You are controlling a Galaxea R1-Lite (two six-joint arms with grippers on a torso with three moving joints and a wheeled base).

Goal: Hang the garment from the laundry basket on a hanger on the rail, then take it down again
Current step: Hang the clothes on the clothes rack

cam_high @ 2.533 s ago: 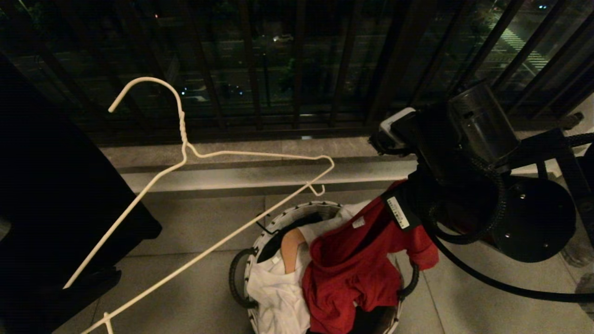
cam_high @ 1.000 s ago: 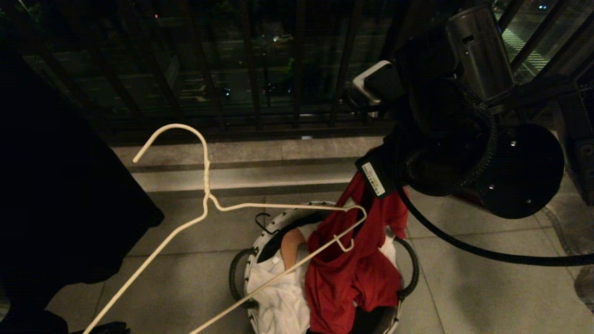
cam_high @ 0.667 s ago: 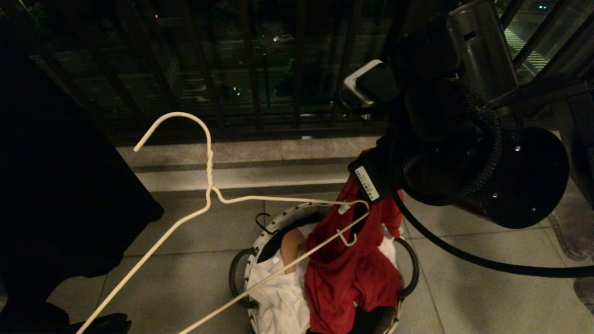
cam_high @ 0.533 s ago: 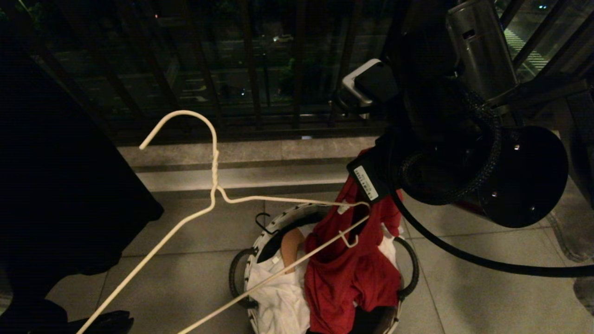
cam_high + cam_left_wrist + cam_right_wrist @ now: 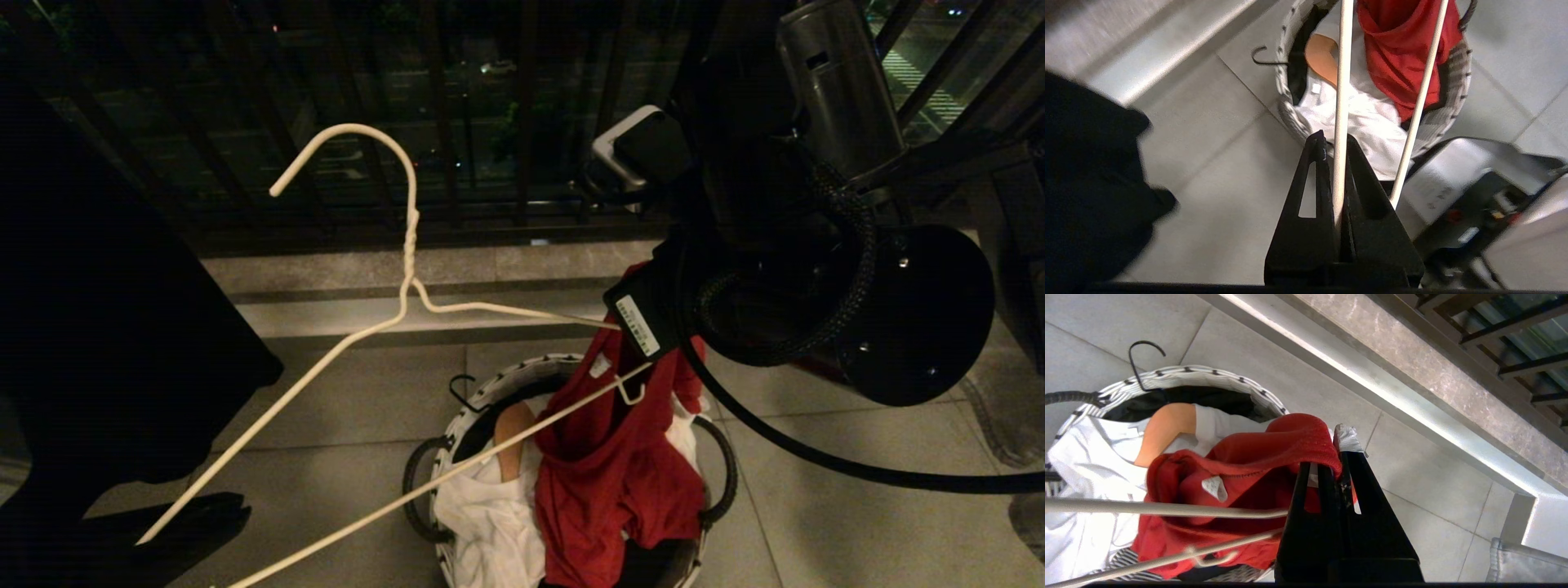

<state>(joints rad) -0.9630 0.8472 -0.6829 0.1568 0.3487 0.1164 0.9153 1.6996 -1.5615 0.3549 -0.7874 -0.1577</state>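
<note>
Right end effector (image 5: 1337,465): clamped on the red garment's (image 5: 620,482) collar, lifted partly clear of the laundry basket (image 5: 490,392). Left end effector (image 5: 1336,151): closed on the white wire hanger (image 5: 408,245), one shoulder tip entering the neck opening. Threading begun; hanging on rail and taking down remain. Setting: grey tiled floor (image 5: 343,392), basket beside a raised kerb, dark balcony railing (image 5: 441,122) beyond.

Red garment (image 5: 620,482) with small white neck label, white wire hanger (image 5: 406,245), black-and-white patterned laundry basket (image 5: 1180,373) rim, white T-shirt (image 5: 490,523), grey floor tiles (image 5: 326,408)

White wire hanger (image 5: 406,237) slants over the laundry basket (image 5: 482,392), its far end against the raised red garment (image 5: 620,482)
</note>
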